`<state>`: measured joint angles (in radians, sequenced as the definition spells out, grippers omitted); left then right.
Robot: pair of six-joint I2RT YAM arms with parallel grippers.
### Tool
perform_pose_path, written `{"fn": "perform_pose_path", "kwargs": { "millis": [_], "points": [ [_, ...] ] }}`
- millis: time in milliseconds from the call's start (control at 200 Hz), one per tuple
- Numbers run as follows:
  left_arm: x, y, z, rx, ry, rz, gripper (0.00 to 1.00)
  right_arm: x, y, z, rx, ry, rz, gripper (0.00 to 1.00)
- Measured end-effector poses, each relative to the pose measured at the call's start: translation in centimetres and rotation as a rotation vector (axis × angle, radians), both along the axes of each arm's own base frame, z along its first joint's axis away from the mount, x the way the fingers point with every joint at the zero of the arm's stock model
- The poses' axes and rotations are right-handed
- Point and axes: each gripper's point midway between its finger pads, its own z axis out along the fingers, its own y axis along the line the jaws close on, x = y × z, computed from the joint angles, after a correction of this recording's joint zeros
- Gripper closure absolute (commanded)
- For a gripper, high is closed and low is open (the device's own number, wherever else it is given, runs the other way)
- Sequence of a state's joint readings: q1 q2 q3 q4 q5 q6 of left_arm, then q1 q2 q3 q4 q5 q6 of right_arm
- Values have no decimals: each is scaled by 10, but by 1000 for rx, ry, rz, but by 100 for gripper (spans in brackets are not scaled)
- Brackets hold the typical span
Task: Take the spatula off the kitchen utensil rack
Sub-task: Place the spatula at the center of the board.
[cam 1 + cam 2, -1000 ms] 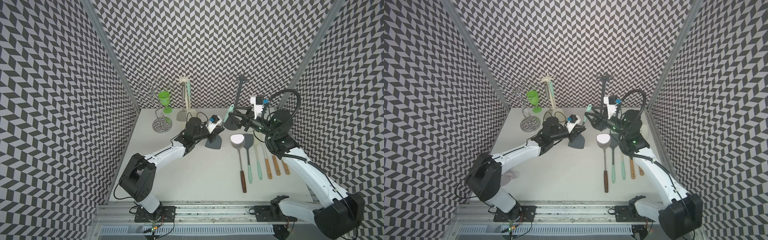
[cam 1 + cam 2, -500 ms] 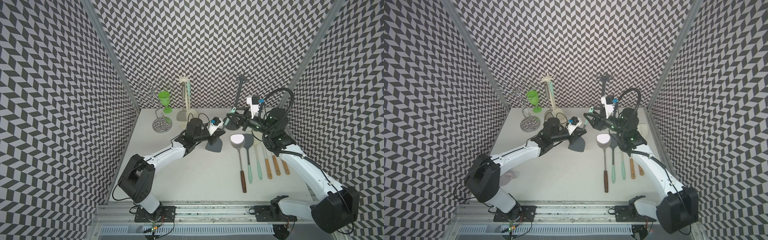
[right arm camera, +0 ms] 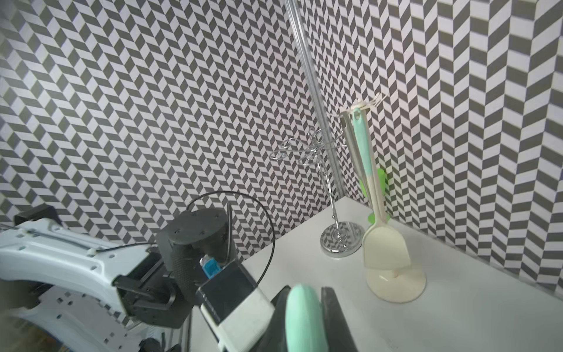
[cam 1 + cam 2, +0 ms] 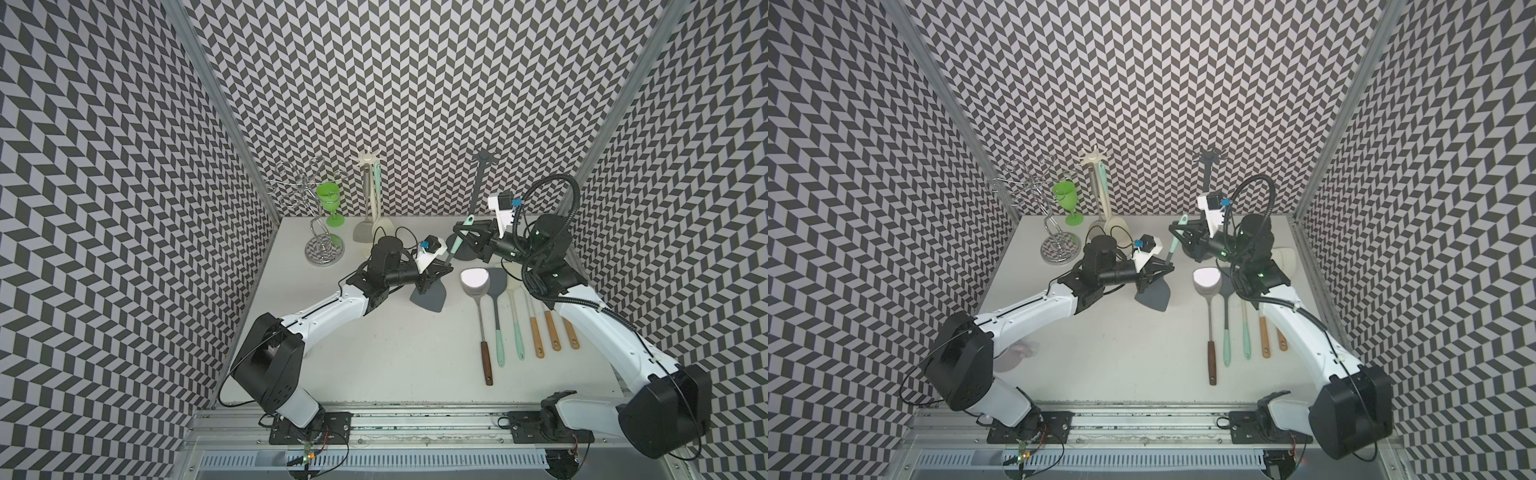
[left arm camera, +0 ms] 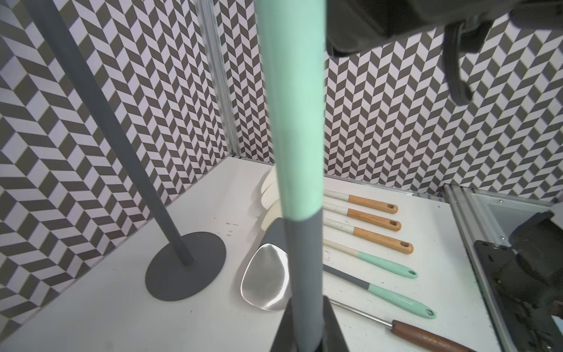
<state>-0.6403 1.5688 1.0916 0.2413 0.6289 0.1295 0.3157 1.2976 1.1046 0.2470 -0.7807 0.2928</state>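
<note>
Black-and-white chevron walls [image 4: 415, 83] close in a matte white table [image 4: 395, 365] on three sides. My two white-and-black arms enter from the bottom edge of both top views and meet just above the frame's centre.

Right of centre, by the back wall, stands a dark grey rack [image 4: 480, 183]. It is a thin matte pole on a flat round base, topped with short hook spokes. Left of it a cream rack [image 4: 367, 191] of the same shape carries a hanging cream turner [image 4: 377, 183] with a mint handle. At the upper left are a chrome wire stand [image 4: 324, 252] with looping arms and a translucent green goblet [image 4: 328, 195].

The spatula [image 4: 430, 298] is off the dark grey rack and held tilted between my grippers, near the rack's base. Its broad, flat grey blade is lowest, and a slim grey neck leads to a smooth mint handle rising toward the upper right. I cannot tell whether the blade touches the table.

My left gripper [image 4: 438, 275] is clamped on the grey neck just above the blade. In the left wrist view its fingers [image 5: 333, 332] press either side of the shaft. My right gripper [image 4: 460, 236] has its dark fingers [image 3: 335, 323] closed against the rounded mint handle end.

On the right of the table a row of utensils [image 4: 517, 332] lies with handles toward the bottom edge. It holds a shiny steel turner [image 4: 475, 280] with a brown grip, two mint-handled tools and three with pale wooden handles.
</note>
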Motion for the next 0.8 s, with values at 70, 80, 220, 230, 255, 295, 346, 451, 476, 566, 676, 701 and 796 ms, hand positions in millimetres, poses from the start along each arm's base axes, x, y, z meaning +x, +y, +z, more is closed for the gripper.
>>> {"fn": "perform_pose_path", "kwargs": {
  "millis": [70, 80, 220, 230, 255, 295, 346, 451, 476, 566, 676, 701, 796],
  "points": [
    [1, 2, 1, -14, 25, -2, 74, -1, 1, 2, 6, -9, 6, 100],
    [1, 2, 2, -18, 29, -2, 70, -1, 1, 3, 7, -10, 6, 100],
    [13, 11, 16, -87, 86, 46, 9, 3, -1, 1, 21, -3, -24, 100],
    [15, 12, 17, -93, 93, 52, 7, 3, -1, 0, 21, -3, -29, 100],
    [18, 16, 19, -106, 107, 66, 1, 4, -3, -2, 21, 0, -40, 100],
    [23, 22, 24, -134, 147, 98, 0, 6, -6, -6, 23, 0, -70, 100],
    [28, 31, 30, -168, 197, 139, 0, 8, -11, -12, 25, 0, -112, 100],
    [30, 52, 43, -260, 331, 224, 0, 8, -26, -21, 39, -33, -231, 100],
    [31, 58, 46, -286, 363, 239, 0, 7, -29, -23, 44, -46, -260, 100],
    [28, 74, 55, -405, 501, 263, 0, -1, -35, -24, 65, -123, -364, 100],
    [24, 86, 53, -540, 691, 260, 0, -12, -34, -15, 111, -212, -465, 100],
    [23, 87, 52, -569, 740, 256, 0, -15, -33, -11, 126, -239, -485, 100],
    [15, 84, 49, -665, 915, 219, 1, -24, -33, -2, 170, -311, -544, 100]
  ]
}}
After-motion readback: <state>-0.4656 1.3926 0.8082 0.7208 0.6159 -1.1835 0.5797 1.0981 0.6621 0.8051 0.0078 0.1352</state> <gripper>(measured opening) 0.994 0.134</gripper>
